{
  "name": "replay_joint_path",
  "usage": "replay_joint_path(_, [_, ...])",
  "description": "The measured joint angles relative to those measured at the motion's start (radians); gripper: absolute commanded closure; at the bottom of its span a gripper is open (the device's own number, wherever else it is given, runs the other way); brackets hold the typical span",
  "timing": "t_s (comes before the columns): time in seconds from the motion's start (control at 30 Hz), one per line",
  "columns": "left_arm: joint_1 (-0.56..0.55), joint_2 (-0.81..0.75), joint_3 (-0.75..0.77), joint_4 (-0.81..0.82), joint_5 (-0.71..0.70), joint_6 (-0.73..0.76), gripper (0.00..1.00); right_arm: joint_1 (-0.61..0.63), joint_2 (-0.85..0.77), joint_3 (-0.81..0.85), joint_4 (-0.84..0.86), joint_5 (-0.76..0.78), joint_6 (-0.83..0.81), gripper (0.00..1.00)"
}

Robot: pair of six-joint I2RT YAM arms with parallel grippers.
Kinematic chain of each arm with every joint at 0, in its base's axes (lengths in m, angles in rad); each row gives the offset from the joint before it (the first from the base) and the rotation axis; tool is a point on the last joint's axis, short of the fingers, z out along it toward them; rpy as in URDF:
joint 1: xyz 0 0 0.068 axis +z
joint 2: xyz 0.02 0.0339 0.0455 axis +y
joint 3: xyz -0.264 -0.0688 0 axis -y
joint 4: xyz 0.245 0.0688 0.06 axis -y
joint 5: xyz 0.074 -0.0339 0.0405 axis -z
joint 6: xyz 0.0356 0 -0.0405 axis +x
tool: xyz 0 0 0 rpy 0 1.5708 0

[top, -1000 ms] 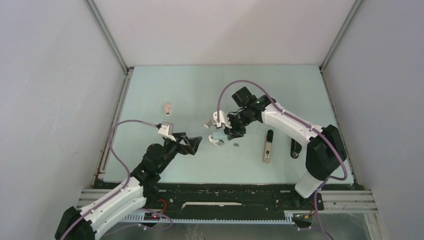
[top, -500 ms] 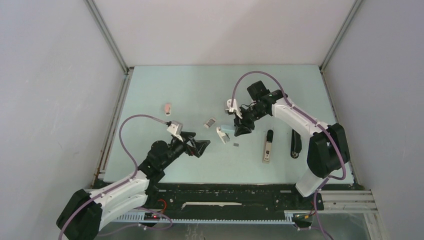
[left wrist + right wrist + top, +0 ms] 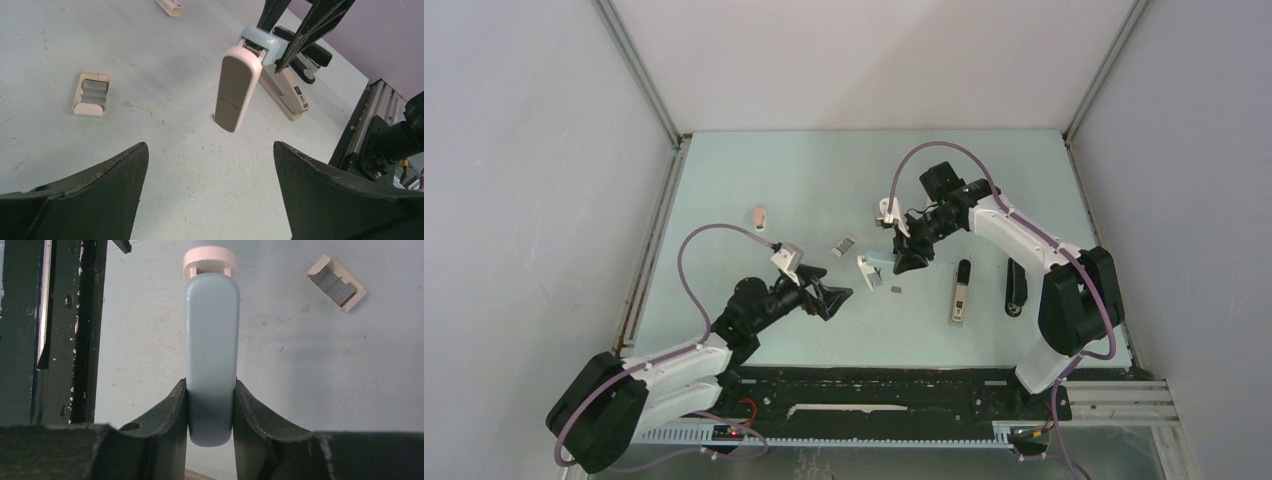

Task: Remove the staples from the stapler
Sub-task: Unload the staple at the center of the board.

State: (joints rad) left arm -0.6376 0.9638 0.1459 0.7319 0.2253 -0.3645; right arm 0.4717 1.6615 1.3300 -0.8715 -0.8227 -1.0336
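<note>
While the right gripper (image 3: 905,258) pinches the blue stapler (image 3: 211,340), the left gripper (image 3: 841,303) comes closer, fingers spread, to help empty it.

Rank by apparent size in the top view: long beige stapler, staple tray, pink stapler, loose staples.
1. long beige stapler
2. staple tray and pink stapler, too alike to rank
3. loose staples

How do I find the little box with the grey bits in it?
On the table, look just left of the right gripper holding the blue stapler. The box lies flat there, the only open beige tray with grey strips inside.
</note>
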Motion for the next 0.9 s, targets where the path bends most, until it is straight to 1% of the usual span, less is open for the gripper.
replay_joint_path(0.27, [0.0,0.061,0.0,0.019,0.049,0.011,0.0,-0.005,0.0,0.0,-0.01,-0.014,-0.001,1.0])
replay_joint_path(0.57, [0.0,0.125,0.018,0.085,0.116,0.039,0.0,-0.021,0.0,0.0,-0.021,-0.033,-0.013,1.0])
replay_joint_path(0.9, [-0.013,0.2,0.053,0.122,0.154,0.1,0.0,-0.03,0.0,0.0,-0.03,-0.052,-0.021,1.0])
